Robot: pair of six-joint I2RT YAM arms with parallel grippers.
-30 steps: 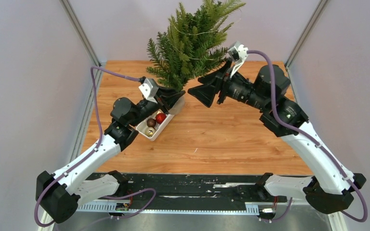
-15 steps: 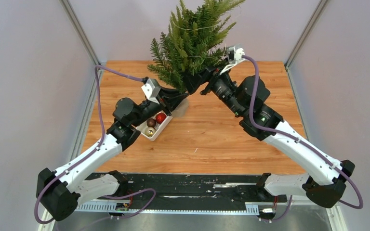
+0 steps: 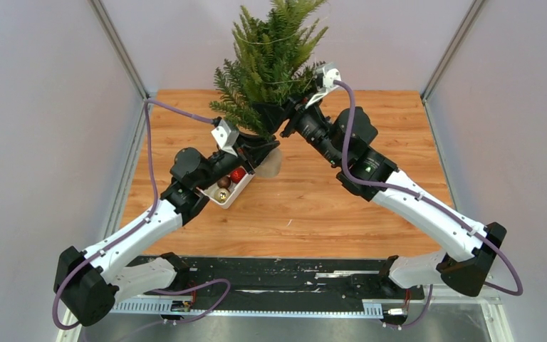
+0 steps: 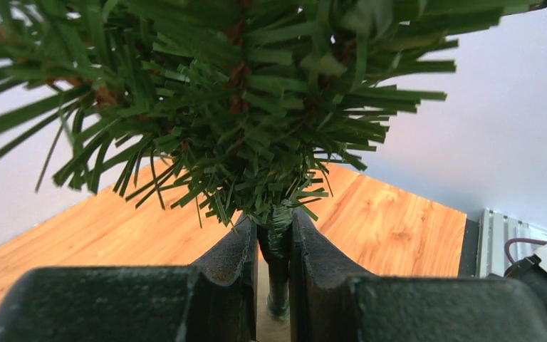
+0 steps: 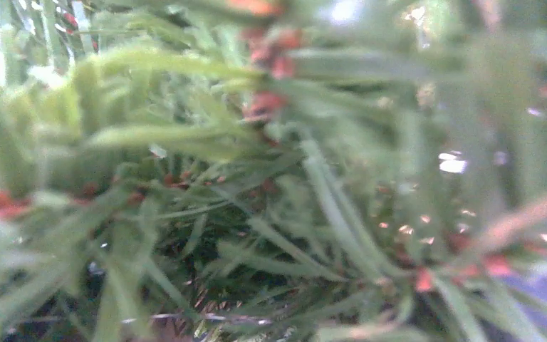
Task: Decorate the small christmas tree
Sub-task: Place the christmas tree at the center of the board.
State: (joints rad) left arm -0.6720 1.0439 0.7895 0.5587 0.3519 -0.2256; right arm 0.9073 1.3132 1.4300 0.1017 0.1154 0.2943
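The small christmas tree (image 3: 269,64) is held up in the air over the middle of the table, with a clear round base (image 3: 273,165). My left gripper (image 3: 259,146) is shut on its thin trunk just under the lowest branches. In the left wrist view the two dark fingers (image 4: 236,256) press the green trunk (image 4: 278,246) from both sides, with the branches (image 4: 256,107) above. My right gripper (image 3: 276,116) is pushed into the lower branches from the right, and its jaws are hidden by needles. The right wrist view shows only blurred green needles (image 5: 256,178) and something glittery (image 5: 206,313) low down.
A white tray (image 3: 214,199) lies left of the tree base, under my left wrist. It holds a red ball (image 3: 237,174), a brown ball (image 3: 223,182) and a gold one (image 3: 221,194). Grey walls close in the table on the left, back and right.
My right arm has swung left and pushed its gripper into the tree's lower branches. The tree has tipped from leaning right to nearly upright. My left gripper stays on the trunk.
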